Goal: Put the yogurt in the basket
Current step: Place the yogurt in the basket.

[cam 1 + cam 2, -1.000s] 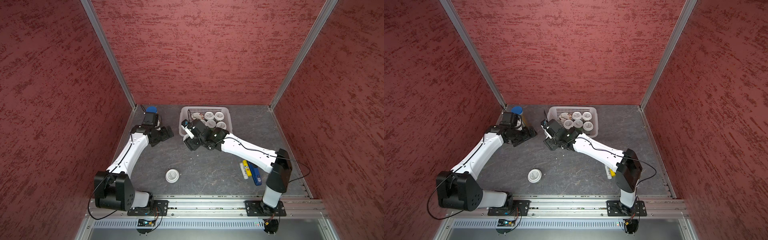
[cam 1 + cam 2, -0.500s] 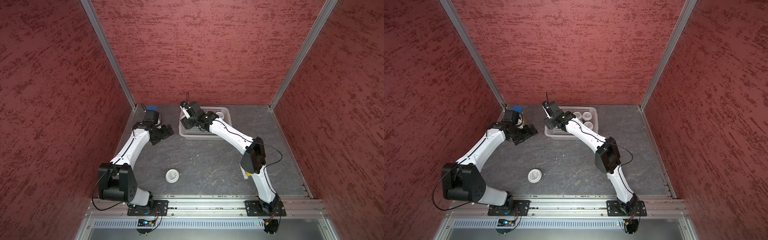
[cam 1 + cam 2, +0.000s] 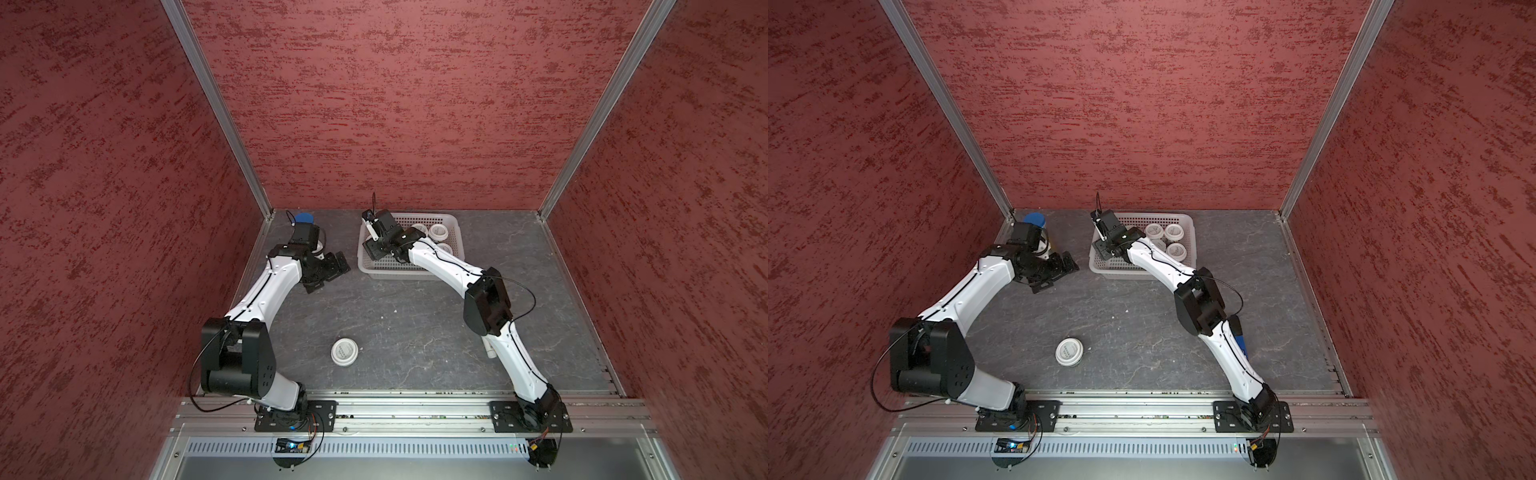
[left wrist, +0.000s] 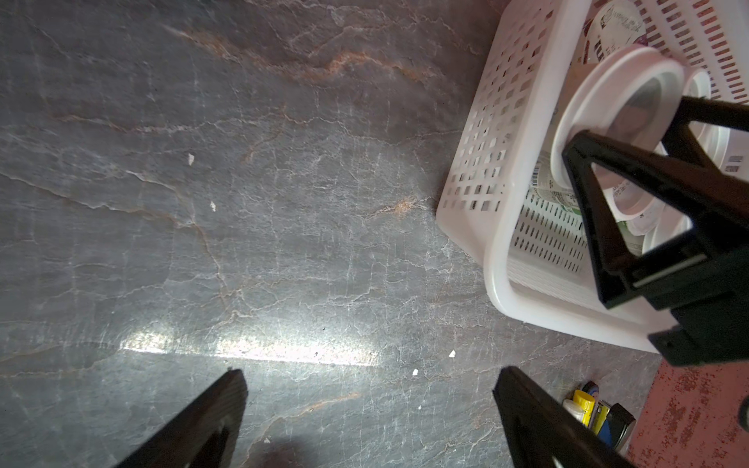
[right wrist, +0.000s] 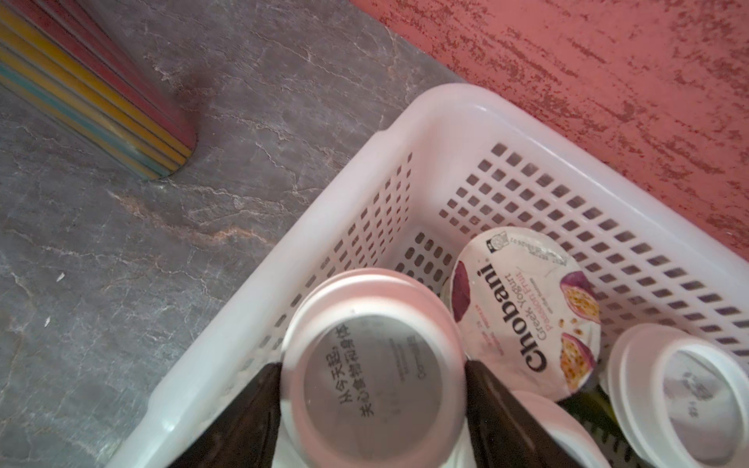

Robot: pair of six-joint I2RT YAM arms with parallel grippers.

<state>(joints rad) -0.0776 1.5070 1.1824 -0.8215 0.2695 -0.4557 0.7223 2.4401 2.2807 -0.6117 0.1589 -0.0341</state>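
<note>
the scene is enclosed by three red, rough-textured walls (image 3: 395, 104), joined at the back corners by slanting aluminium posts (image 3: 216, 108); a metal rail (image 3: 415, 409) is run along the front edge, and both arm bases are bolted to it. the table (image 3: 415, 324) is seen as a dark grey, stone-like slab crossed by pale veins and a few rusty streaks. small white crumbs (image 4: 190, 159) are scattered on it, and a bright strip of glare (image 4: 251, 348) is thrown across it in the left wrist view. the basket (image 3: 390, 270) is set on the table close to the back wall. several yogurt cups (image 3: 1173, 232) are stood inside it toward its right end, and a chobani cup (image 5: 523, 316) is lodged among them. the right gripper (image 5: 373, 366) is placed over the basket's left end, with its jaws clamped on the sides of a white-lidded cup (image 5: 371, 405). a lone cup (image 3: 344, 352) is left upright on the table near the front rail, well apart from the basket. the left gripper (image 4: 369, 375) is poised over bare table just left of the basket, its jaws apart with nothing between them. a blue-capped container (image 3: 305, 218) is tucked into the back left corner behind the left wrist. small yellow and blue items (image 4: 587, 409) are laid at the table's right side, partly hidden by the right arm.
</note>
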